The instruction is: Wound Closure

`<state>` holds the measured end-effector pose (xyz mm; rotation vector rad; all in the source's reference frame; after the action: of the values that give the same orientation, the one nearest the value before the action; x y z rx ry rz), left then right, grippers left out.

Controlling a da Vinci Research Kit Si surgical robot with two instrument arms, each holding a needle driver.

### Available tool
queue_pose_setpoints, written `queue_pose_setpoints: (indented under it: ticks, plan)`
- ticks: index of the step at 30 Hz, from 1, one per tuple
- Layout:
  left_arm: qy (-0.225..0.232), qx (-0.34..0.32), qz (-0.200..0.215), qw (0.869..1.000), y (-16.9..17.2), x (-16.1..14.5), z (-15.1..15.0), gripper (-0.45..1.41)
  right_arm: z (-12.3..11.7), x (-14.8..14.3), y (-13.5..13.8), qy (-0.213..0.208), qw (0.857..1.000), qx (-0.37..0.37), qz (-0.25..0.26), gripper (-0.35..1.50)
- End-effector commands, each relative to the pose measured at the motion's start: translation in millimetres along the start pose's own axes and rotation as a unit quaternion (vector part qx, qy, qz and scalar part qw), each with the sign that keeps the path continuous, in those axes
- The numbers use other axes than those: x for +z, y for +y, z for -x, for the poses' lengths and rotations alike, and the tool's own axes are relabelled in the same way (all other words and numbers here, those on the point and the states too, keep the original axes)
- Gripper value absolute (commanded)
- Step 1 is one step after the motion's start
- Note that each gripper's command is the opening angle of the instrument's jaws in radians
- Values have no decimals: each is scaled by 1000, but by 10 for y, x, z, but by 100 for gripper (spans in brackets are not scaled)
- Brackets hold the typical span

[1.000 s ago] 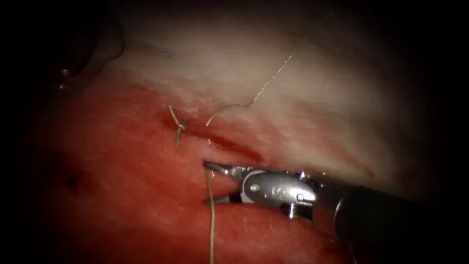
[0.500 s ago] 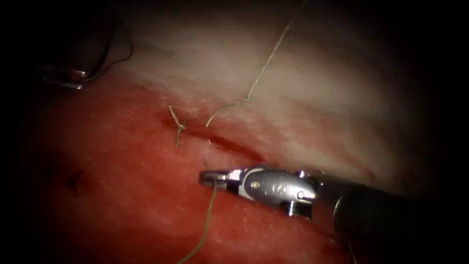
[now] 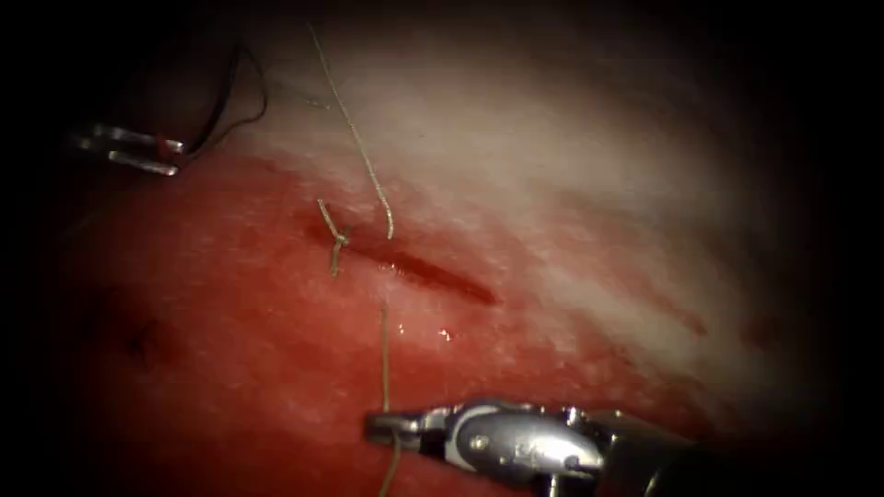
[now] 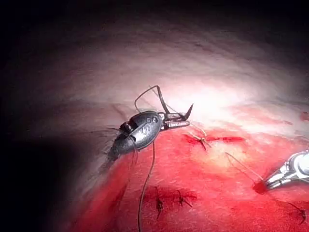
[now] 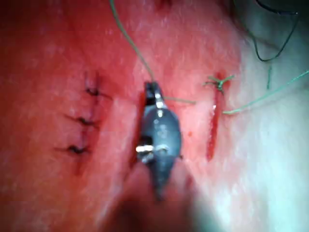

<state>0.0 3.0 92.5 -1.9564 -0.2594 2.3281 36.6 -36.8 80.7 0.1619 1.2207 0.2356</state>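
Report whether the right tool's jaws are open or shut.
Shut. In the endoscope view the right tool has its jaws pressed together on the thread, which runs up from them to the tissue below the cut.

- Endoscope view: light pools mid-frame on the tissue (image 3: 516, 184); edges fall into black.
- Small glare specks on red fluid (image 3: 444, 333).
- Right wrist view is blurred at the tool's shaft.
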Motion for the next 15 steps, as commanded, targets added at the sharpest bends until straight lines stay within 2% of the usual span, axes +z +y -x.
queue_pose_setpoints:
  ticks: [1, 8, 15]
  plan:
    - [0, 1, 1, 1000, -3, 4, 6, -45, -3, 9, -8, -1, 1000, -1, -6, -35]
    - [1, 1, 1, 1000, -4, 4, 6, -45, -18, 5, -30, -1, 1000, -4, -20, -35]
    - [1, 1, 1, 1000, -4, 4, 6, -45, -26, 3, -39, -1, 1000, -5, -25, -35]
